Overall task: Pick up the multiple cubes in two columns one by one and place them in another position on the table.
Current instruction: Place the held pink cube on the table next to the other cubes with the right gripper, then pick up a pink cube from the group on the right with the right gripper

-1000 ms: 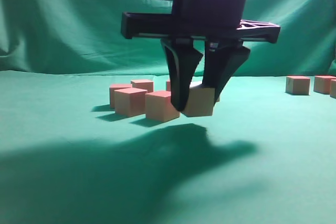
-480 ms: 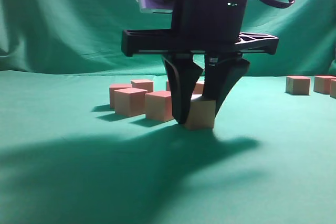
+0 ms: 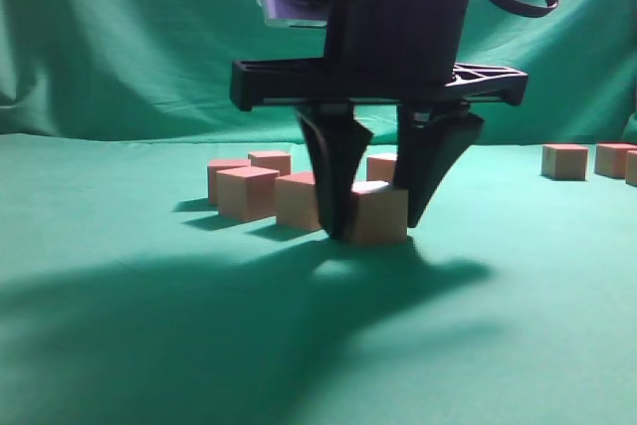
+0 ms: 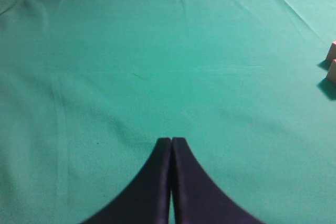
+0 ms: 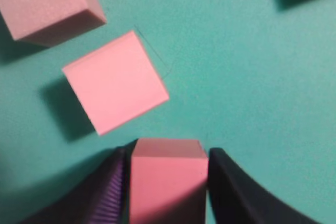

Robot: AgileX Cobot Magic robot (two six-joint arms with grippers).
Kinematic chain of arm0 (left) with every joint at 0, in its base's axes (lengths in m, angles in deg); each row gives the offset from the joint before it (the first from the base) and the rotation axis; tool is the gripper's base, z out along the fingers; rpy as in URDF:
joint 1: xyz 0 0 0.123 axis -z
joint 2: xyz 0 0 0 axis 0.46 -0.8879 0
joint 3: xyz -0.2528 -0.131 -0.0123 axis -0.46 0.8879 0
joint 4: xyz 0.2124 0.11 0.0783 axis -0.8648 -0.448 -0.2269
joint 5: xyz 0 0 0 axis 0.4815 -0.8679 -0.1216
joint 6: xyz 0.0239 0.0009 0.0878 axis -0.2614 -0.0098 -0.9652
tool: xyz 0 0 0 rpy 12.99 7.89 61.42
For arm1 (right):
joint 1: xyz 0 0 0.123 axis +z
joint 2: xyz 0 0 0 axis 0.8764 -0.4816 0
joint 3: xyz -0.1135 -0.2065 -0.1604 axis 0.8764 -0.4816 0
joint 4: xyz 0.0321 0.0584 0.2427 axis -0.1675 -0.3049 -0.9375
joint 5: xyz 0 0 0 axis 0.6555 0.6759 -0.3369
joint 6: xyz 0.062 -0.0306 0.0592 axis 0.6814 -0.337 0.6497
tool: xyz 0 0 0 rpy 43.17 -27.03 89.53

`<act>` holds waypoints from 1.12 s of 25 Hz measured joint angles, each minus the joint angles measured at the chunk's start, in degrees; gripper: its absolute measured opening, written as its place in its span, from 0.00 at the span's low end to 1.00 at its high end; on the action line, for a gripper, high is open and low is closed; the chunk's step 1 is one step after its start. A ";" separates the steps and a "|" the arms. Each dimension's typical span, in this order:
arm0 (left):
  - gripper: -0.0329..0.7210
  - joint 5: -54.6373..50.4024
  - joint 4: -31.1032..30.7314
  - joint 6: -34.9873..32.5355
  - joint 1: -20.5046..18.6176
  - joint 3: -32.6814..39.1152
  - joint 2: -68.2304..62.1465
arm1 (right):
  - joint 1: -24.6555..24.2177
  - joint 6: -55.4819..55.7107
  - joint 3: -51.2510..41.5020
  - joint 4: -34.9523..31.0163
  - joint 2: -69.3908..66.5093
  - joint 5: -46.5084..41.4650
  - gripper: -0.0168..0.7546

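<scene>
Cubes lie in two groups on the green tabletop (image 3: pixel 119 325). One cube (image 3: pixel 378 213) sits on the cloth between the fingers of the right end effector (image 3: pixel 376 231), at the near end of a cluster whose other blocks stand just behind and to the left (image 3: pixel 247 192). Three more rest well apart at the far right edge (image 3: pixel 564 161).

In the right wrist view the same cube (image 5: pixel 168 179) shows between two dark fingers (image 5: pixel 231 187); the left one looks to touch its side, while a thin gap seems to show on the right, so the jaws stand slightly apart around it and not clearly clamped. A loose, turned cube (image 5: pixel 115 88) lies just ahead of it.

The left end effector (image 4: pixel 171 145) hangs over bare cloth with its fingers pressed together, holding nothing.

The step in hand is the setting-down of this cube. The next move calls for wider jaws and a straight lift clear of the neighbouring blocks.
</scene>
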 joint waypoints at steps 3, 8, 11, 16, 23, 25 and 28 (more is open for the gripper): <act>0.04 0.00 0.00 0.00 0.00 0.00 0.00 | 0.00 0.00 0.00 0.00 0.27 -0.21 0.67; 0.04 0.00 0.00 0.00 0.00 0.00 0.00 | 0.00 -2.23 0.50 0.00 3.92 -4.26 0.86; 0.04 0.00 0.00 0.00 0.00 0.00 0.00 | 0.00 -3.15 1.26 0.25 7.88 -8.45 0.89; 0.04 0.00 0.00 0.00 0.00 0.00 0.00 | 0.00 -2.91 2.97 6.16 16.94 -14.86 0.73; 0.04 0.00 0.00 0.00 0.00 0.00 0.00 | 0.00 0.39 4.19 21.98 28.81 -25.14 0.68; 0.04 0.00 0.00 0.00 0.00 0.00 0.00 | 0.00 3.17 4.32 27.39 30.65 -29.00 0.68; 0.04 0.00 0.00 0.00 0.00 0.00 0.00 | -0.80 6.16 4.43 32.91 31.77 -32.38 0.68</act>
